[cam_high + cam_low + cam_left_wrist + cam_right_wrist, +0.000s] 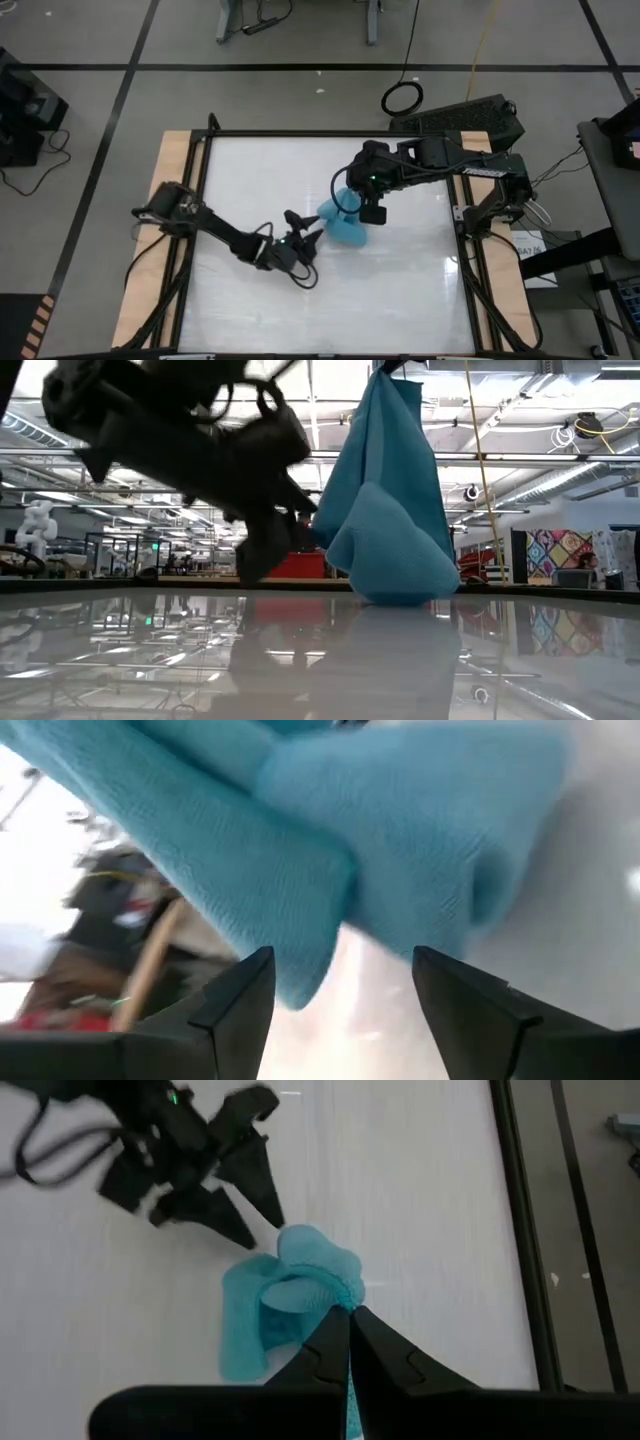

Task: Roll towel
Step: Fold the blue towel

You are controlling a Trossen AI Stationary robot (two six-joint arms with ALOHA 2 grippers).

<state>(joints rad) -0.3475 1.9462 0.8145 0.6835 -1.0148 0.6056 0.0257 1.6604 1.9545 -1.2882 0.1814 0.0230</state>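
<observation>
With our right gripper pinching the hanging towel and left gripper spread beside it, a slipping pinch would drop it in a heap.

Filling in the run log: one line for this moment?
right gripper: shut on turquoise cloth towel, lifted, bottom touching table | left gripper: open beside it

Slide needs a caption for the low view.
Right gripper dangles the towel with its bottom on the table, left gripper open beside it.
</observation>
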